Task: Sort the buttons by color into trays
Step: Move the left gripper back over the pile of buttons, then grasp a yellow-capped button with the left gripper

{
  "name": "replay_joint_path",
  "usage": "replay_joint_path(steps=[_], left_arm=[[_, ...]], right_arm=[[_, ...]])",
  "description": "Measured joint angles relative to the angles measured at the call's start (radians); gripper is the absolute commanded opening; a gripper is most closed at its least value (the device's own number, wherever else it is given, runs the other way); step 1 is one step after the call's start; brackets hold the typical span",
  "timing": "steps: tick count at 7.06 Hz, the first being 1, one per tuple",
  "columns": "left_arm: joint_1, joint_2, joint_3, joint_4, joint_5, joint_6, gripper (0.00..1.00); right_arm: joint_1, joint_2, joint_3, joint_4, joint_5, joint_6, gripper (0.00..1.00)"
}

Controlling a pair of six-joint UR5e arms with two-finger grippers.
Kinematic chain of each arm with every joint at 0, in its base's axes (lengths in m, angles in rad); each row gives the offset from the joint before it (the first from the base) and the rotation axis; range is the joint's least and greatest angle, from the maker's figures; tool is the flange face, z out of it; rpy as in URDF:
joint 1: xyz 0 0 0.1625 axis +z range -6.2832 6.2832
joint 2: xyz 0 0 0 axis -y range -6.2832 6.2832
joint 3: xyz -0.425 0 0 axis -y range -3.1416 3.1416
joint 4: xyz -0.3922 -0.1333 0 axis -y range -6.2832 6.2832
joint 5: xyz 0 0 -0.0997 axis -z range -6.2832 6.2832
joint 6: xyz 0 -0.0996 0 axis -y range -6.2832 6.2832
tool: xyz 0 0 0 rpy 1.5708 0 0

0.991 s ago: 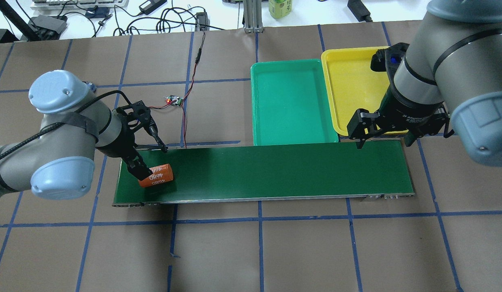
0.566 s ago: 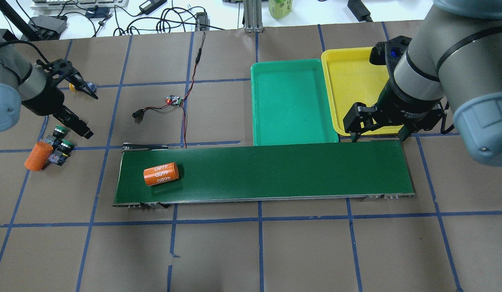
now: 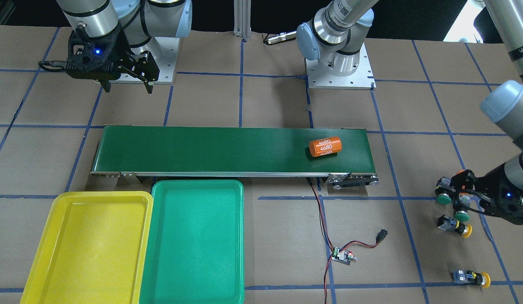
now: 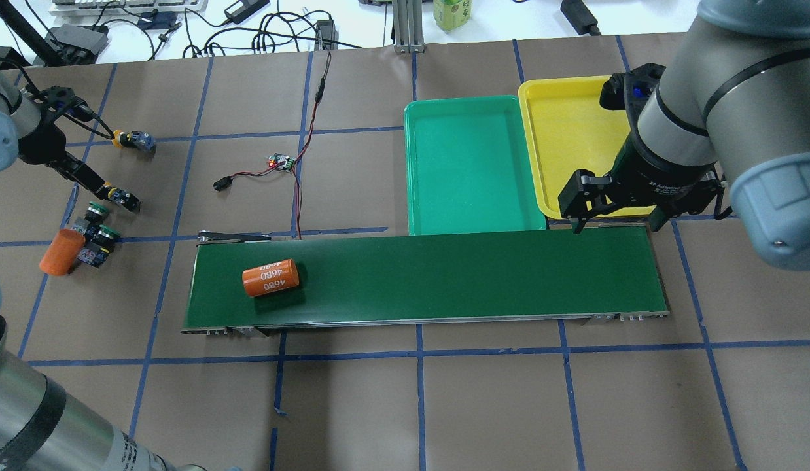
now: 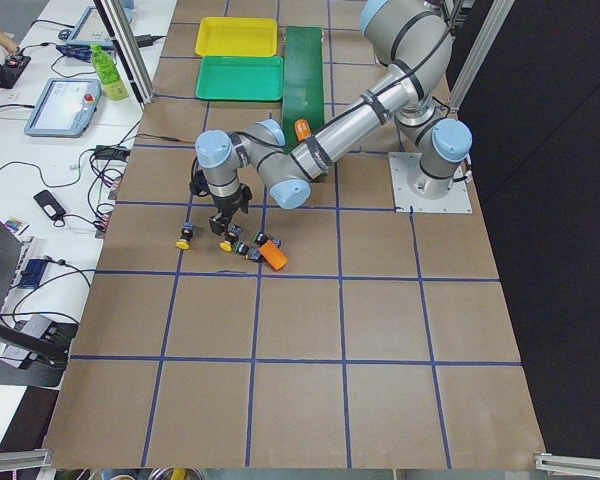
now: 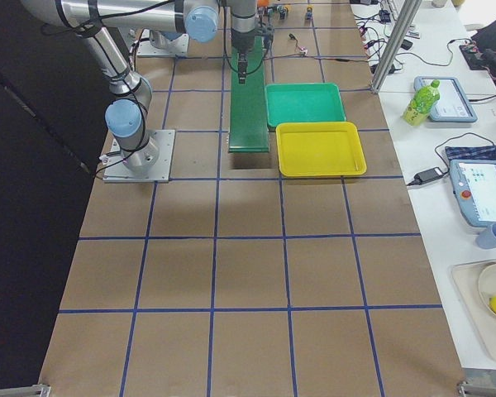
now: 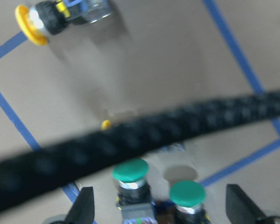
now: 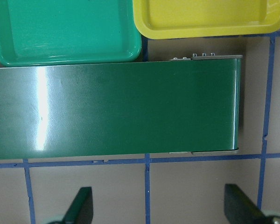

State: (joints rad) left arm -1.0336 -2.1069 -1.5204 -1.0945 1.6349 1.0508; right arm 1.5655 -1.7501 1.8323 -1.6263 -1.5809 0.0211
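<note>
green tray (image 4: 470, 163) beside yellow tray (image 4: 565, 140), four buttons (image 3: 453, 225) — on table (image 4: 418, 405)

Glossy plastic green tray (image 8: 70, 28), shiny conveyor belt (image 8: 130, 112)

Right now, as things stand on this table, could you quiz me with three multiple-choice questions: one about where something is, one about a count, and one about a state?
1. Where are the four buttons? A) in the yellow tray B) on the belt C) on the table by the left gripper
2. How many have green caps? A) one B) two C) four
3. The right gripper is: A) open and empty B) shut on a button C) out of sight

C: all four lie on the table, none on the belt or in the tray.
B: two green caps show beside two yellow ones.
A: its fingers stand apart with nothing between them.
</note>
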Motion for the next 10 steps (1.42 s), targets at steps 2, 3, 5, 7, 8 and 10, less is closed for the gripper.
replay_joint_path(steps=[2, 3, 5, 7, 8, 10], left_arm=[[0.002, -0.04, 0.01, 0.009, 0.002, -0.075, 1.0], [0.003, -0.051, 0.012, 0.01, 0.002, -0.095, 1.0], [0.004, -0.066, 0.013, 0.01, -0.016, -0.138, 1.0], [0.004, -0.079, 0.011, 0.01, -0.045, -0.165, 1.0], [0.004, -0.088, 0.01, 0.015, -0.05, -0.167, 1.0], [0.004, -0.107, 0.0, 0.054, -0.065, -0.166, 0.93]], right_arm=[[0.001, 0.0, 0.005, 0.002, -0.004, 0.004, 1.0], [0.001, 0.001, 0.007, 0.001, -0.005, 0.005, 1.0], [0.001, 0.001, 0.011, 0.001, -0.009, 0.005, 1.0], [0.001, 0.0, 0.027, -0.007, -0.009, 0.006, 1.0], [0.001, 0.0, 0.032, -0.011, -0.009, 0.007, 1.0], [0.0, 0.0, 0.034, -0.013, -0.008, 0.008, 1.0]])
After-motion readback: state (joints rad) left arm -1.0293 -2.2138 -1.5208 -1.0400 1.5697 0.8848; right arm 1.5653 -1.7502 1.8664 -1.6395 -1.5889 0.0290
